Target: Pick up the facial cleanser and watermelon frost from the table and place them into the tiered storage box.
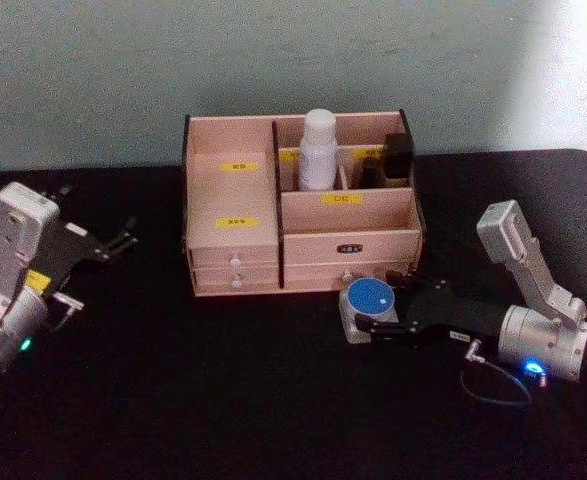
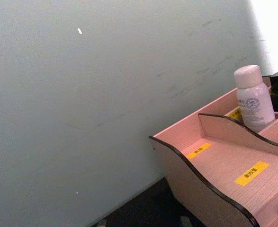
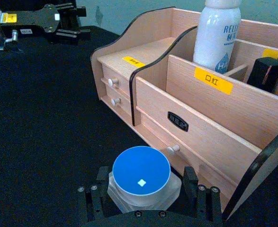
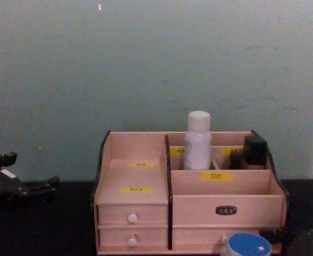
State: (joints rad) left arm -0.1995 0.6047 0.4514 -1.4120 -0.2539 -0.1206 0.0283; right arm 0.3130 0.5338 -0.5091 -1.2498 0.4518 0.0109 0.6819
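Observation:
The tiered storage box [image 1: 233, 245] stands at the back middle of the black table. A white bottle, the facial cleanser [image 1: 317, 150], stands upright in one of its upper compartments, as the chest view also shows [image 4: 198, 141]. The watermelon frost [image 1: 368, 298], a small clear jar with a round blue lid, rests on the table just in front of the box's right drawers. My right gripper [image 1: 373, 308] is open around the jar, one finger on each side [image 3: 146, 182]. My left gripper [image 1: 123, 243] hovers open to the left of the box, holding nothing.
A dark rectangular item [image 1: 397, 158] stands in the box's back right compartment. A thin cable loop [image 1: 493, 385] hangs off my right wrist. A pale wall rises directly behind the box. Bare black tabletop [image 1: 223, 400] spreads in front and to the left.

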